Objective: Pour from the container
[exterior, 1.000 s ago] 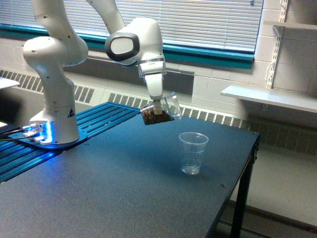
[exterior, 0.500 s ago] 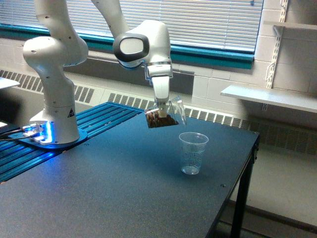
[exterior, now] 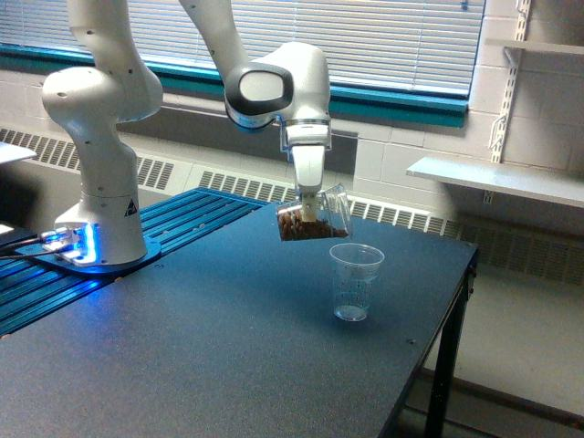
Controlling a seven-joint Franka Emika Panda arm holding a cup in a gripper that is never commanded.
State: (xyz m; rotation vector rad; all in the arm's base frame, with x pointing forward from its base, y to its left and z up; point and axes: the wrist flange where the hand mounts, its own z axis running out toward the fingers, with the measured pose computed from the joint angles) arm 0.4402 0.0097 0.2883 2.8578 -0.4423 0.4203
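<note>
Gripper (exterior: pixel 310 208) clenched on the container (exterior: pixel 315 219), tilted mouth-first toward the exterior view's right, brown contents inside, hanging just above and left of the plastic cup (exterior: pixel 355 282) on the table (exterior: pixel 210 365).

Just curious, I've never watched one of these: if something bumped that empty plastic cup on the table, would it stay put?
Probably not. The plastic cup looks thin-walled and empty, so likely very light. It tapers to a narrow base, so it may tip or slide easily on the table. The tilted container in the gripper hangs close above it.
</note>
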